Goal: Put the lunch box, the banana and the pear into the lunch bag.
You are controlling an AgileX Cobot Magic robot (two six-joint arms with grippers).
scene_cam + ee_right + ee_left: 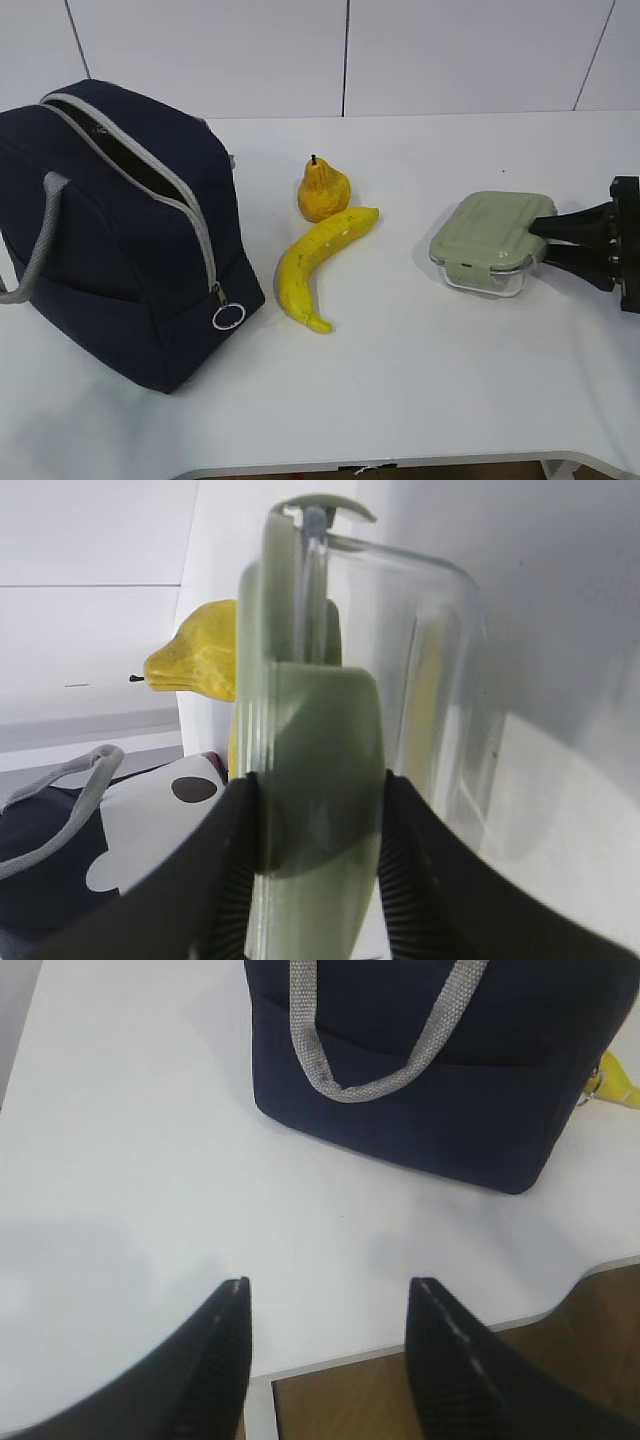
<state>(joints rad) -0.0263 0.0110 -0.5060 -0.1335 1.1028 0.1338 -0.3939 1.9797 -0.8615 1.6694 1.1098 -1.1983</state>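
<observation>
The navy lunch bag [120, 250] stands at the left with its zipper open; it also shows in the left wrist view [420, 1110]. The pear [322, 190] stands mid-table, and the banana [315, 262] lies just in front of it. The lunch box [490, 242], clear glass with a sage-green lid, sits at the right, slightly tilted. My right gripper [540, 245] is shut on its right edge; in the right wrist view the gripper [318, 778] clamps the lunch box [330, 695] from both sides. My left gripper [328, 1285] is open and empty above the table's front edge, short of the bag.
The bag's grey webbing handle [370, 1070] hangs down the side facing my left gripper. A metal zipper ring [228, 316] dangles at the bag's front corner. The table's front edge [420, 1345] runs under the left fingers. A white wall stands behind the table.
</observation>
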